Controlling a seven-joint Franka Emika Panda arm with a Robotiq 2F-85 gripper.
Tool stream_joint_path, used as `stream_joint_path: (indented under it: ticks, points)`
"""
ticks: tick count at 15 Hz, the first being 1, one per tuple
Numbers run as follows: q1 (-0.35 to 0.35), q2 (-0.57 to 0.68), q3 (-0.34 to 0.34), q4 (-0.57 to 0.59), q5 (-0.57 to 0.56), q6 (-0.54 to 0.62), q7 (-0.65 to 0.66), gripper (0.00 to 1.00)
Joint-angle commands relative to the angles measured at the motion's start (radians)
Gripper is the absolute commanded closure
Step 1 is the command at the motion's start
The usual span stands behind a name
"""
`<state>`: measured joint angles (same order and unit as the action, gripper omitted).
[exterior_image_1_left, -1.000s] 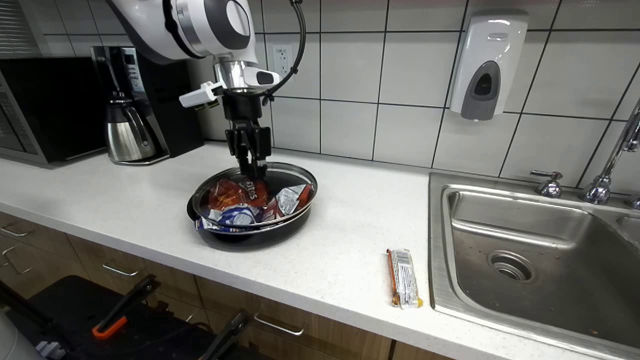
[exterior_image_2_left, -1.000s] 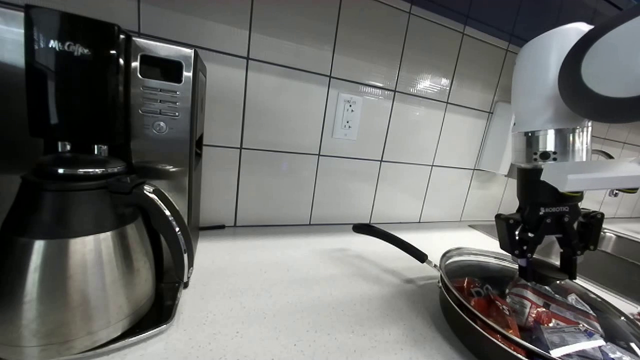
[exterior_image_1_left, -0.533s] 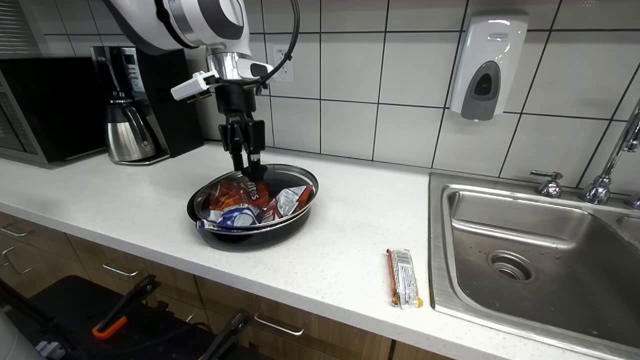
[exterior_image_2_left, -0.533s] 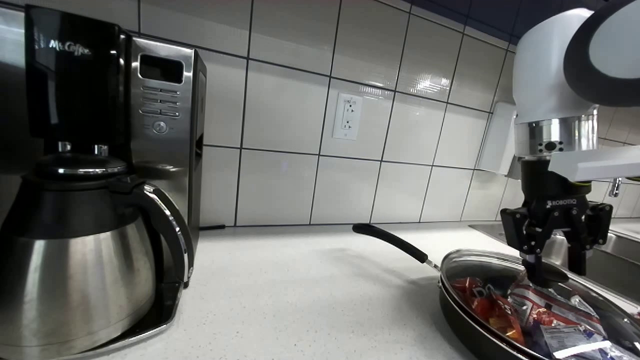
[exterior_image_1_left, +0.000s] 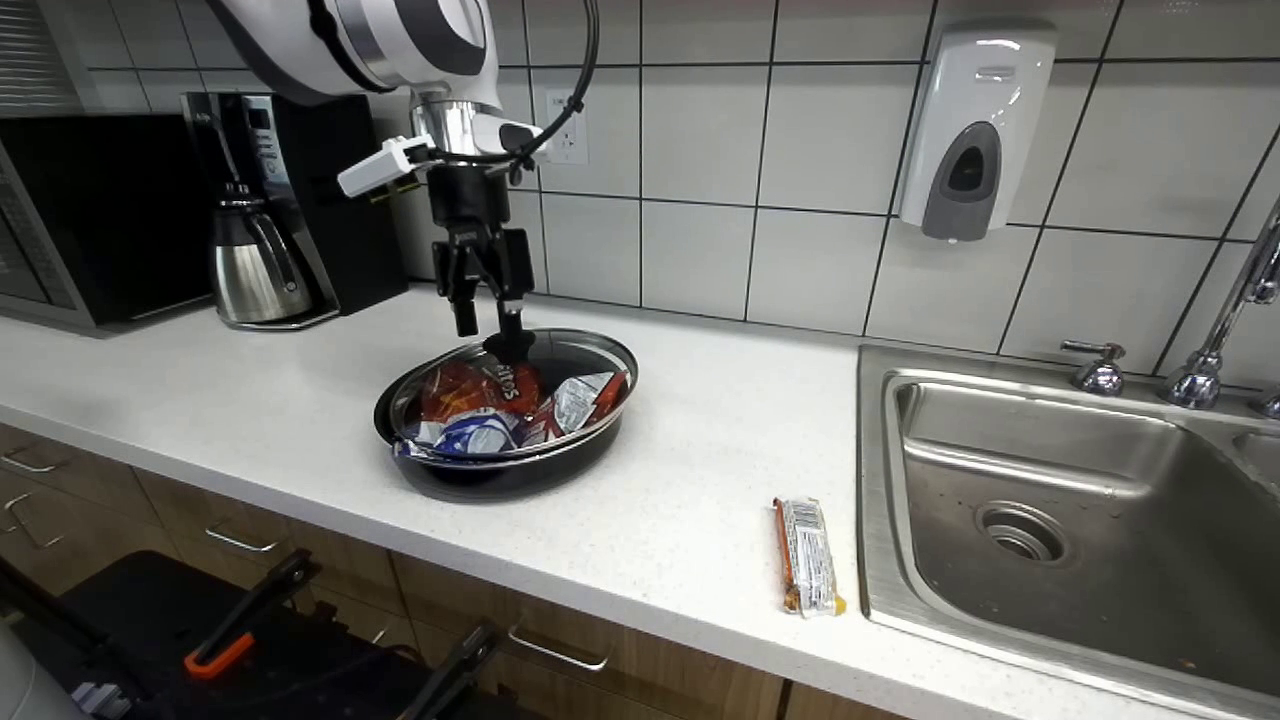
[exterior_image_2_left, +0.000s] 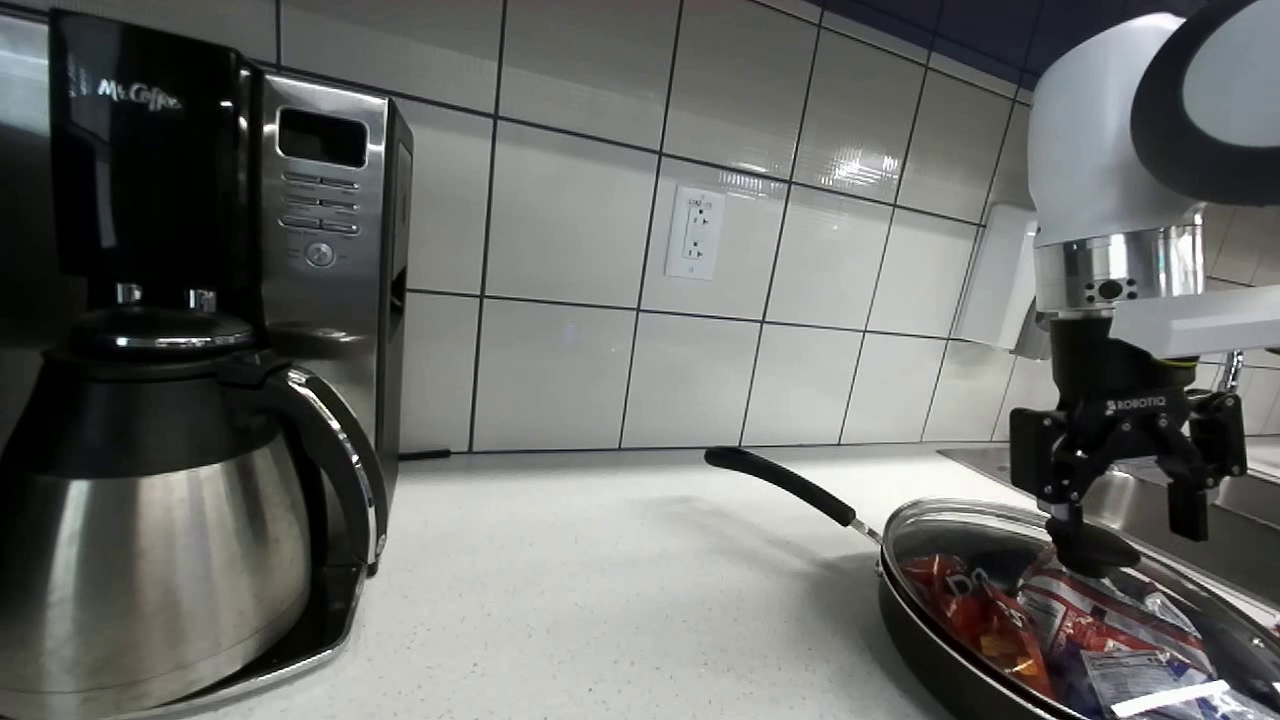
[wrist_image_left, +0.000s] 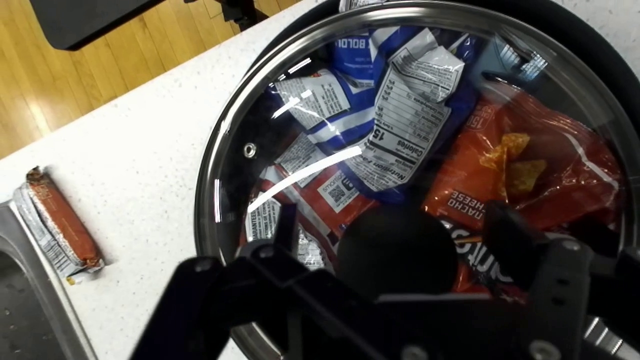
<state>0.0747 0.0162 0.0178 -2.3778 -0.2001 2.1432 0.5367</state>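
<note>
A wide white speckled countertop (exterior_image_2_left: 600, 580) is stretching beneath my work, and a stainless steel sink (exterior_image_1_left: 880, 480) is lying set into it. A tall black-and-steel coffee maker (exterior_image_2_left: 330, 250) is standing well apart from me in both exterior views, and a silver carafe with a black handle (exterior_image_2_left: 160, 570) is sitting in it. A round black pan (exterior_image_1_left: 505, 482) is resting on the countertop, its long black handle (exterior_image_2_left: 782, 482) sticking out. On the pan, a round clear glass lid with a shiny metal rim (wrist_image_left: 207, 170) is lying a little off-centre. My black 2-fingered gripper (exterior_image_2_left: 1130, 533) is pointing down at that lid, and my fingers are standing wide apart. Through the glass I am seeing at least 3 crinkled bags: a red-and-orange Doritos bag (wrist_image_left: 530, 165), a blue-and-white bag (wrist_image_left: 395, 110) and a red-and-silver bag (wrist_image_left: 337, 192). A slim orange-and-silver wrapped bar (exterior_image_1_left: 806, 555) is lying on the countertop, just beside the sink. Smallest, a round black knob (wrist_image_left: 397, 245) is rising from the lid's middle, showing between my fingers in the wrist view; in an exterior view 1 finger is overlapping it, and whether it is touching I cannot tell.
</note>
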Motion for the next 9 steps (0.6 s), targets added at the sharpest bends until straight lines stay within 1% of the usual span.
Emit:
stream_joint_path:
  ticks: [1, 9]
  points:
    - [-0.015, -0.028, 0.004, 0.004, 0.028, -0.018, -0.043, 0.00]
    - [-0.040, -0.049, -0.019, 0.047, 0.018, -0.005, -0.075, 0.00]
